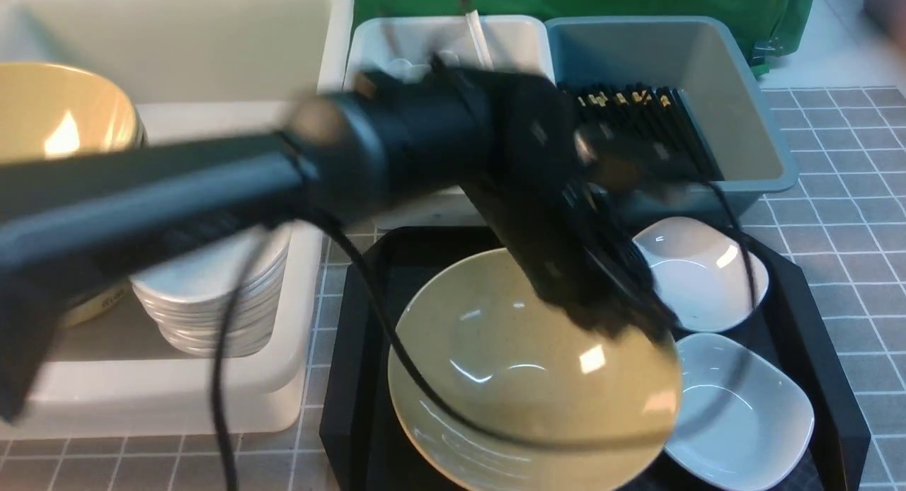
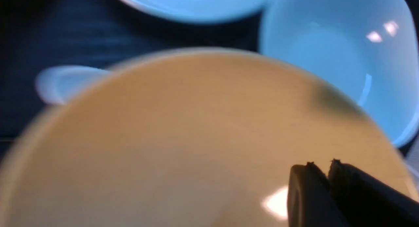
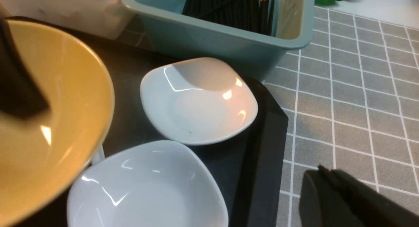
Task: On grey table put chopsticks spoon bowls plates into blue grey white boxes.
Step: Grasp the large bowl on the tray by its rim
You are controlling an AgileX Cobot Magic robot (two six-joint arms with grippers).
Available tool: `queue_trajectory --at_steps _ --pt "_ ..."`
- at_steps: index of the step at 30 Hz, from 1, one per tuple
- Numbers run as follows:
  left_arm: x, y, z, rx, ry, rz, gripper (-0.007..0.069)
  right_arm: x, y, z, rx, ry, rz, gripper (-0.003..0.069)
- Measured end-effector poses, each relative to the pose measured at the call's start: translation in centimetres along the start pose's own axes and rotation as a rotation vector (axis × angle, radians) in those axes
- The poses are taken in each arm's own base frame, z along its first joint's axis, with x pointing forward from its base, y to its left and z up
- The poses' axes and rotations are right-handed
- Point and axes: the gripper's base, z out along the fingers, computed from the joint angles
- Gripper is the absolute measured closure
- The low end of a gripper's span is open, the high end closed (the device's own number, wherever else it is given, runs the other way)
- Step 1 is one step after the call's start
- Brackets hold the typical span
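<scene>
A large beige bowl (image 1: 509, 364) lies tilted on the black tray (image 1: 814, 314). My left gripper (image 1: 623, 321) hangs blurred over the bowl's right rim, jaws shut and empty (image 2: 320, 163); the bowl (image 2: 183, 135) fills that view. Two white plates (image 1: 697, 272) (image 1: 736, 413) lie on the tray to the right and show in the right wrist view (image 3: 196, 99) (image 3: 147, 187). A white piece, perhaps the spoon (image 3: 98, 153), peeks from under the bowl (image 3: 55, 99). My right gripper (image 3: 322, 169) is shut over the grey table (image 3: 360, 89).
The big white tub (image 1: 333, 52) holds a beige bowl (image 1: 56, 116) and stacked white plates (image 1: 212, 300). The small white box (image 1: 524, 38) stands behind the tray. The blue box (image 1: 764, 123) holds black chopsticks (image 1: 637, 102). A black cable (image 1: 396, 349) hangs over the tray.
</scene>
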Motion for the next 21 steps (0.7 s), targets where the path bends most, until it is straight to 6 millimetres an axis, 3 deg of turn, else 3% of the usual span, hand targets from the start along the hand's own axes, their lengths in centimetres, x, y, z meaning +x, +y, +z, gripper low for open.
queue_trajectory --at_steps 2,3,5,9,13,15,18,20,21 --pt "0.1 2.6 -1.8 -0.084 -0.003 -0.002 0.0417 0.0 0.0 0.0 0.0 -0.001 -0.001 0.0623" --pt "0.1 2.9 -1.9 -0.091 -0.002 -0.002 0.0407 0.0 0.0 0.0 0.0 -0.001 -0.001 0.0623" --pt "0.6 5.5 -2.5 -0.153 0.033 -0.025 0.0299 0.0 0.0 0.0 0.0 -0.001 -0.001 0.0623" --pt "1.5 8.4 -1.1 -0.193 0.112 -0.065 0.0164 0.0 0.0 0.0 0.001 -0.004 -0.001 0.0623" --pt "2.2 10.0 1.6 -0.192 0.173 -0.095 0.0139 -0.1 0.0 0.0 0.003 -0.012 -0.001 0.0623" --pt "2.5 10.3 2.6 -0.186 0.2 -0.101 0.0166 -0.1 0.0 0.0 0.003 -0.015 -0.001 0.0623" --pt "3.1 10.3 4.1 -0.135 0.258 -0.081 0.0386 -0.1 0.0 0.0 0.003 -0.014 -0.001 0.0623" --pt "2.9 10.3 3.2 -0.089 0.25 -0.095 0.0536 -0.1 0.0 0.0 0.003 -0.014 -0.001 0.0623" --pt "2.7 10.2 2.5 -0.069 0.235 -0.109 0.056 -0.1 0.0 0.0 0.003 -0.014 -0.001 0.0623"
